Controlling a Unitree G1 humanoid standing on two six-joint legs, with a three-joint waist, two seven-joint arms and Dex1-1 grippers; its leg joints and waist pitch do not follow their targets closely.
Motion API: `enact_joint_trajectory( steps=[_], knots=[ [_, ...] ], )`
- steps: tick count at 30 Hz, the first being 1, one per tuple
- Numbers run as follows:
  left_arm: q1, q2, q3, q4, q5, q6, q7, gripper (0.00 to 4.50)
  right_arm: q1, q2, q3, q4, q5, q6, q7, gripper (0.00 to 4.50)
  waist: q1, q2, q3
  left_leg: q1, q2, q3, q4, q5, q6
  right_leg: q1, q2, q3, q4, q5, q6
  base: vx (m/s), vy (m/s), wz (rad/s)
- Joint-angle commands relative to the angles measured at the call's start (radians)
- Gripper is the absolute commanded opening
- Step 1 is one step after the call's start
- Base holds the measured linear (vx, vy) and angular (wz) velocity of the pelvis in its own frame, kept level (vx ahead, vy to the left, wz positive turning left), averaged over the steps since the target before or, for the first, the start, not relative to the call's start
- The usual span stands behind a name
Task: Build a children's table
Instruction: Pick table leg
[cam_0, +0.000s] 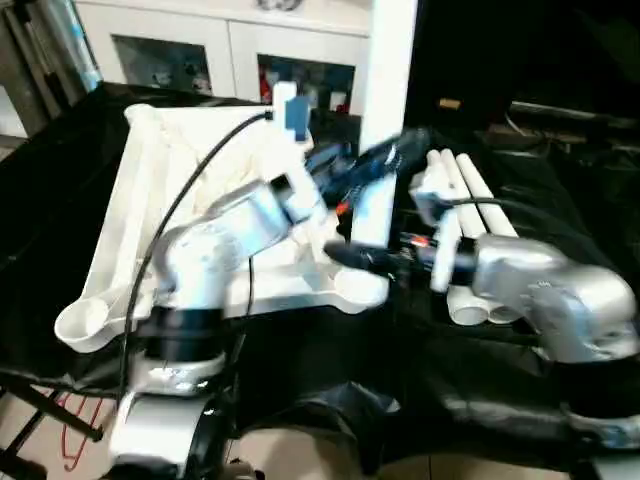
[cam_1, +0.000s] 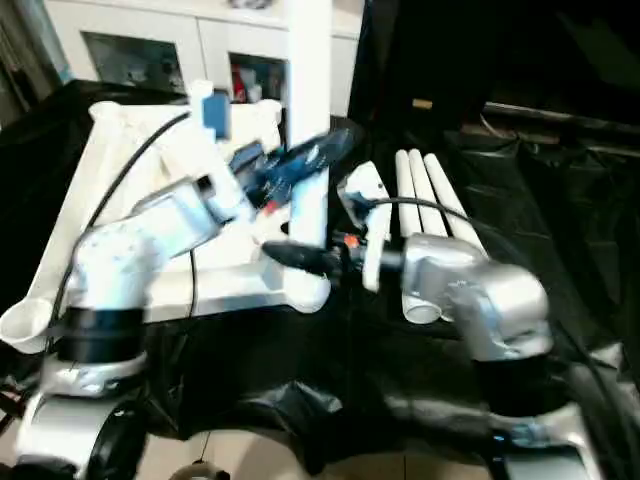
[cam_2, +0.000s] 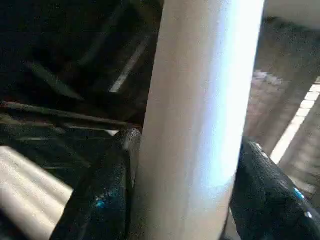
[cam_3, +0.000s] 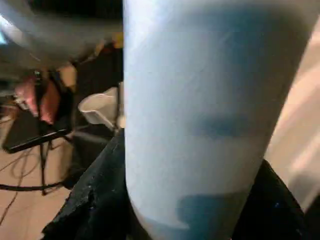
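both pincers, left pincer (cam_0: 345, 175) and right pincer (cam_0: 345, 255), grip one upright leg (cam_0: 385, 110) over the tabletop (cam_0: 150, 210) corner socket (cam_0: 362, 288); next i judge: lower and seat it.

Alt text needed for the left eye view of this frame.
Both grippers, left and right, hold an upright white leg at the corner of the upturned tabletop. Three more legs lie on black cloth on the robot's right; a cabinet stands behind.
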Motion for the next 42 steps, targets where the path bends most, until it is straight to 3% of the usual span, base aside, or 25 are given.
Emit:
enact_joint_trajectory(
  steps=[1, 5, 11, 12, 18, 19, 20, 21, 22, 26, 32, 37, 42],
  knots=[
    [-0.042, -0.012, 0.009, 0.031, 0.059, -0.043, 0.085, 3.02, -0.028, 0.006, -0.006, 0.022, -0.024, -0.017, -0.031, 1.94, -0.001, -0.005, -0.071, 0.009, 0.042, -0.014, -0.060, -0.055, 0.000, 0.058, -0.068, 0.040, -0.077, 0.034, -0.218, 0.000, 0.000, 0.00],
    [-0.062, -0.039, 0.048, 0.070, 0.062, -0.084, 0.154, 3.02, -0.037, 0.023, -0.004, 0.036, -0.033, -0.031, -0.046, 1.94, 0.001, -0.007, -0.072, 0.005, 0.041, -0.013, -0.059, -0.036, 0.008, 0.061, -0.069, 0.040, -0.073, 0.065, -0.221, 0.000, 0.000, 0.00],
    [-0.062, -0.064, 0.056, 0.091, 0.068, -0.086, 0.193, 2.53, -0.056, 0.043, 0.000, 0.060, -0.051, -0.048, -0.057, 1.94, 0.002, -0.006, -0.071, 0.008, 0.042, -0.013, -0.059, -0.042, 0.017, 0.058, -0.070, 0.040, -0.073, 0.059, -0.232, 0.000, 0.000, 0.00],
    [-0.062, -0.066, 0.055, 0.090, 0.066, -0.086, 0.192, 2.28, -0.059, 0.044, 0.000, 0.063, -0.054, -0.049, -0.059, 1.94, 0.001, -0.006, -0.071, 0.008, 0.042, -0.012, -0.059, -0.045, 0.017, 0.057, -0.070, 0.040, -0.075, 0.053, -0.231, 0.000, 0.000, 0.00],
    [-0.070, -0.073, 0.052, 0.101, 0.069, -0.099, 0.196, 1.97, -0.070, 0.048, -0.007, 0.077, -0.057, -0.043, -0.065, 1.94, 0.000, -0.003, -0.072, 0.008, 0.042, -0.013, -0.059, -0.047, 0.015, 0.057, -0.069, 0.040, -0.075, 0.055, -0.227, 0.000, 0.000, 0.00],
    [-0.073, -0.066, 0.046, 0.105, 0.071, -0.095, 0.188, 1.94, -0.073, 0.048, -0.023, 0.079, -0.036, -0.021, -0.056, 2.50, -0.001, 0.000, -0.072, 0.009, 0.042, -0.013, -0.059, -0.048, 0.014, 0.056, -0.069, 0.040, -0.074, 0.061, -0.230, 0.000, 0.000, 0.00],
    [-0.074, -0.061, 0.042, 0.106, 0.071, -0.092, 0.181, 1.92, -0.073, 0.043, -0.028, 0.076, -0.030, -0.015, -0.050, 2.64, 0.000, -0.001, -0.072, 0.010, 0.043, -0.014, -0.060, -0.049, 0.016, 0.057, -0.069, 0.040, -0.074, 0.065, -0.230, 0.000, 0.000, 0.00],
    [-0.075, -0.057, 0.039, 0.109, 0.073, -0.090, 0.177, 1.91, -0.073, 0.039, -0.029, 0.074, -0.032, -0.016, -0.045, 2.64, 0.002, 0.007, -0.072, 0.010, 0.042, -0.014, -0.059, -0.051, 0.014, 0.057, -0.069, 0.040, -0.073, 0.069, -0.231, 0.000, 0.000, 0.00],
    [-0.076, -0.054, 0.037, 0.110, 0.075, -0.090, 0.174, 1.91, -0.073, 0.036, -0.029, 0.073, -0.034, -0.018, -0.042, 2.64, -0.001, 0.003, -0.071, 0.011, 0.042, -0.013, -0.059, -0.054, 0.014, 0.056, -0.068, 0.041, -0.075, 0.070, -0.229, 0.000, 0.000, 0.00],
    [-0.081, -0.027, 0.016, 0.110, 0.077, -0.073, 0.129, 1.80, -0.065, -0.028, -0.041, 0.059, -0.024, -0.007, 0.018, 3.09, 0.003, 0.006, -0.073, 0.011, 0.043, -0.014, -0.059, -0.050, 0.010, 0.059, -0.068, 0.040, -0.071, 0.099, -0.239, 0.000, 0.000, 0.00],
    [-0.076, -0.011, -0.025, 0.085, 0.064, -0.052, 0.050, 1.80, -0.059, -0.095, -0.020, 0.045, -0.013, 0.012, 0.088, 3.10, 0.002, 0.003, -0.072, 0.009, 0.043, -0.014, -0.058, -0.055, 0.021, 0.062, -0.070, 0.040, -0.072, 0.089, -0.249, 0.000, 0.000, 0.00],
    [-0.073, -0.005, -0.044, 0.072, 0.053, -0.038, 0.020, 1.79, -0.053, -0.106, 0.004, 0.049, -0.016, 0.017, 0.108, 3.10, 0.001, 0.001, -0.071, 0.010, 0.044, -0.014, -0.058, -0.065, 0.022, 0.060, -0.071, 0.040, -0.075, 0.054, -0.256, 0.000, 0.000, 0.00],
    [-0.070, -0.003, -0.052, 0.065, 0.055, -0.032, -0.001, 1.79, -0.050, -0.112, 0.029, 0.058, -0.024, 0.031, 0.123, 3.10, 0.001, 0.002, -0.072, 0.010, 0.045, -0.013, -0.057, -0.053, 0.025, 0.059, -0.070, 0.040, -0.072, 0.079, -0.264, 0.000, 0.000, 0.00]
  ],
)
